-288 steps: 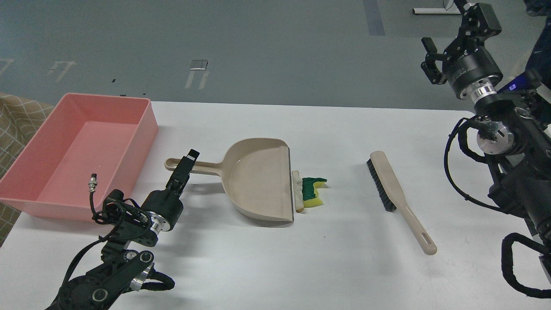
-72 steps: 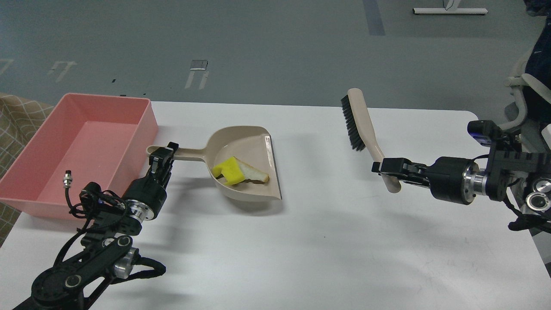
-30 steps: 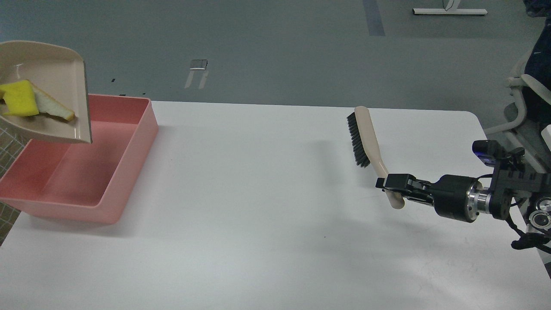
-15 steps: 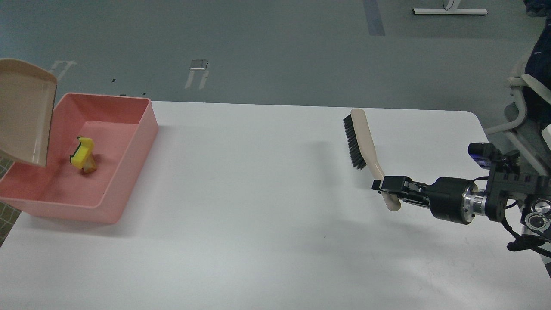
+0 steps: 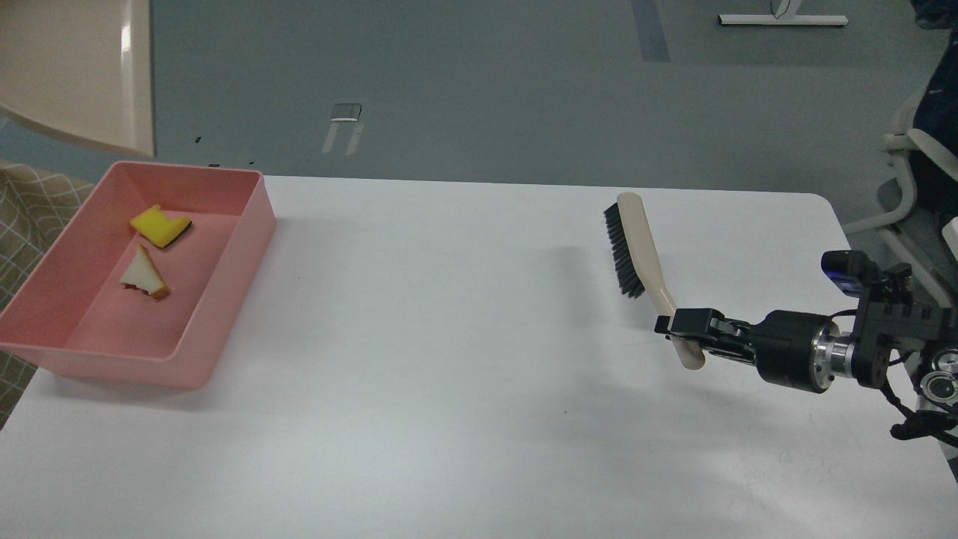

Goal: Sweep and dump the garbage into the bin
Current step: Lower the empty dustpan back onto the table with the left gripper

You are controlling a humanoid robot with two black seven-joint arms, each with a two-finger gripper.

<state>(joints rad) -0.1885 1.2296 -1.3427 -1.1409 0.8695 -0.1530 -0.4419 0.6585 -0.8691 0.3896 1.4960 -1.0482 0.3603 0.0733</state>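
Note:
The pink bin [image 5: 224,258] stands at the table's left edge. In it lie the yellow sponge piece [image 5: 159,226] and the white bread wedge [image 5: 144,275]. The beige dustpan [image 5: 82,71] hangs high at the top left, above the bin, empty; its handle and my left gripper are out of view. My right gripper [image 5: 682,328] is shut on the handle of the beige brush [image 5: 636,243], held above the table at the right, bristles facing left.
The white table [image 5: 449,337] spans the view. A patterned beige cloth [image 5: 26,217] lies left of the bin. An office chair [image 5: 909,172] stands beyond the table's right edge.
The dustpan has swung up and away from the bin. The sponge and bread have settled apart on the bin floor. The brush and right gripper have barely shifted.

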